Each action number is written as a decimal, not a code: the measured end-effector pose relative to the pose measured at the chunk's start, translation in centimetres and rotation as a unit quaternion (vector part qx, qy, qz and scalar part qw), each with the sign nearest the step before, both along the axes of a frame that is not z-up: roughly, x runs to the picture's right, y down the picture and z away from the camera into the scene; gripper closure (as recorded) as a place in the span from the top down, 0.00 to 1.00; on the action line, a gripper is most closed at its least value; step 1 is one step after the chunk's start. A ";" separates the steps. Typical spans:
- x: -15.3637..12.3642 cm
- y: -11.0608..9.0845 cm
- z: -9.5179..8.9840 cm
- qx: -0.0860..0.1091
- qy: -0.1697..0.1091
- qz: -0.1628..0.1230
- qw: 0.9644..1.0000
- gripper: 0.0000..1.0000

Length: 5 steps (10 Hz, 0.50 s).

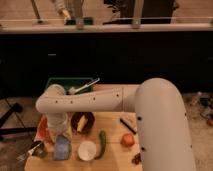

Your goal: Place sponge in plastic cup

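A blue sponge [62,148] lies on the wooden table [112,159] near its front left. A white plastic cup [87,150] stands just right of the sponge, seen from above. My white arm reaches across the table from the right. Its gripper [59,131] hangs at the arm's left end, pointing down right above the sponge and not yet touching it.
A dark bowl [82,122] with something yellow sits behind the cup. A green vegetable [102,143], an orange fruit [128,140] and a black marker [127,125] lie to the right. A green bin [61,84], an orange bag [43,131] and a fork [30,150] are on the left.
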<state>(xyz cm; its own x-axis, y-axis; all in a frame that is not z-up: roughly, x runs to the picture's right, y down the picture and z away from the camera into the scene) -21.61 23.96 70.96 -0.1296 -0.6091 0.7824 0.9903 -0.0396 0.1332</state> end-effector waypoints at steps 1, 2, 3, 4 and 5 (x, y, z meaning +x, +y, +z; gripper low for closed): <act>0.0 0.0 0.0 0.000 0.000 0.000 1.000 0.52; 0.0 0.0 0.0 0.000 0.000 0.000 1.000 0.62; 0.0 0.0 0.0 0.000 0.000 0.000 1.000 0.72; 0.0 0.0 0.0 0.000 0.000 0.000 1.000 0.78; 0.0 0.0 0.0 0.000 0.000 0.000 1.000 0.80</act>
